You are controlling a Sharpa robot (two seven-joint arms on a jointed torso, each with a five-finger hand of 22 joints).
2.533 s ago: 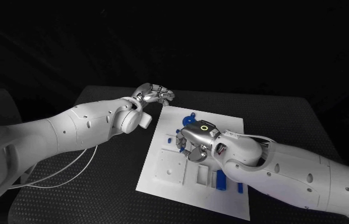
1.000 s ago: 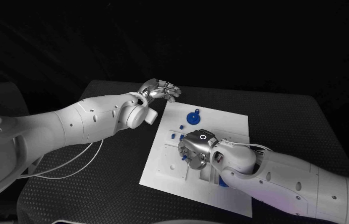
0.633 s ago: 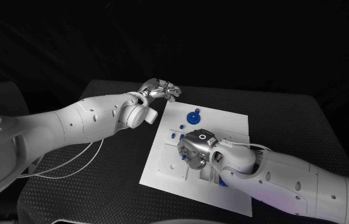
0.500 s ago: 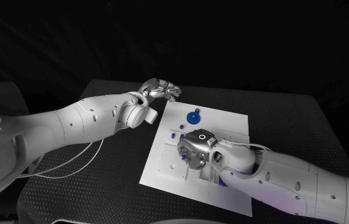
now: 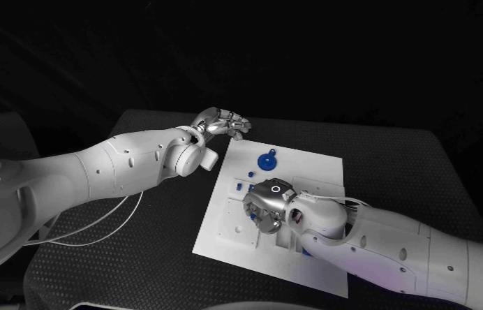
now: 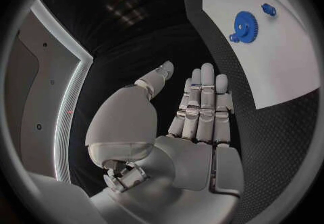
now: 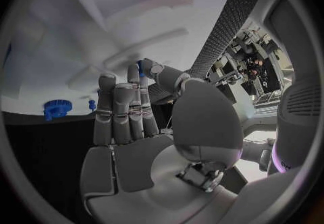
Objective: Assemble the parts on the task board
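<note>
The task board [image 5: 312, 167] lies mid-table, white with recessed slots; a blue gear [image 5: 266, 162] stands at its far end and small blue parts [image 5: 245, 186] lie loose nearby, so assembly looks barely begun. The right hand [image 5: 268, 205] hovers over the slots, thumb and a fingertip apparently pinching a blue piece [image 7: 140, 64]. The left hand [image 5: 221, 124] hangs empty, fingers apart, beyond the board's corner.

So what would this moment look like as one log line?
left hand: open, off board | right hand: pinching small blue part over task board | blue gear: on board
</note>
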